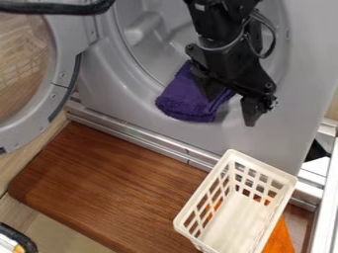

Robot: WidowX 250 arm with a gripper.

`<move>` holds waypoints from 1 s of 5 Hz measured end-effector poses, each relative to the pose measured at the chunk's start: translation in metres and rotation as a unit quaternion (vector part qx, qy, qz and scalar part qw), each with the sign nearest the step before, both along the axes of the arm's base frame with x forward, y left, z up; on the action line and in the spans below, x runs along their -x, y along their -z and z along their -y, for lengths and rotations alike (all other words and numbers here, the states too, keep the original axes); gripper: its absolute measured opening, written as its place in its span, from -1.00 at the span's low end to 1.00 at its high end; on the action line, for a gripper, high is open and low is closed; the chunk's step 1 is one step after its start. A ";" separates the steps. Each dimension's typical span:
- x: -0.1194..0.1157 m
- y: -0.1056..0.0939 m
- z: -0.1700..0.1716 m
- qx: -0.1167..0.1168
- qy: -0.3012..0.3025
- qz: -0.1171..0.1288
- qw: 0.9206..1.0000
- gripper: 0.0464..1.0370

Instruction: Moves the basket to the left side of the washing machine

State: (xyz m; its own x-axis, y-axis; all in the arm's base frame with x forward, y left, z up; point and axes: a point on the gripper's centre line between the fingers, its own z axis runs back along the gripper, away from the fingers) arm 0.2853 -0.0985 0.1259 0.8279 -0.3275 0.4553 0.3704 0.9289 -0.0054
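In the camera view, the black two-finger gripper [231, 109] is hanging in front of the washing machine [161, 121], its fingers standing wide apart with nothing held between them. One finger is overlapping the purple towel [188, 100] at the drum opening; whether it is touching the cloth, I can't tell. The white slotted plastic basket [265, 168] is sitting at the lower right, upright on the brown wooden board [105, 183], apart from the fingers. An orange cloth [280, 237] is showing beside it and through its slots.

The step in hand is, in my judgement, getting hold of the basket. Backing clear of the towel first should keep it from snagging. Straddling one thin rim wall, one finger inside and one outside, should suit this gripper; pinching mid-wall would limit tipping. Lifting a little before carrying leftward should keep the base from dragging the orange cloth or catching the board, while steering clear of the open round door [63, 74].
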 end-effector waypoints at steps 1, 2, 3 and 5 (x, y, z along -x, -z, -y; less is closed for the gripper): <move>0.003 0.009 0.000 -0.003 -0.001 -0.015 1.000 0.93; 0.013 0.030 -0.006 0.016 -0.020 -0.035 0.999 0.93; 0.020 0.047 -0.008 0.024 -0.023 -0.042 0.999 0.93; 0.030 0.096 -0.009 0.015 -0.045 -0.080 0.996 0.93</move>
State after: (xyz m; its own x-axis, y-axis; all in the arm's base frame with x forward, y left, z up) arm 0.2554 -0.0890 0.0299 0.9160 -0.2371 0.3235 0.2782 0.9566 -0.0867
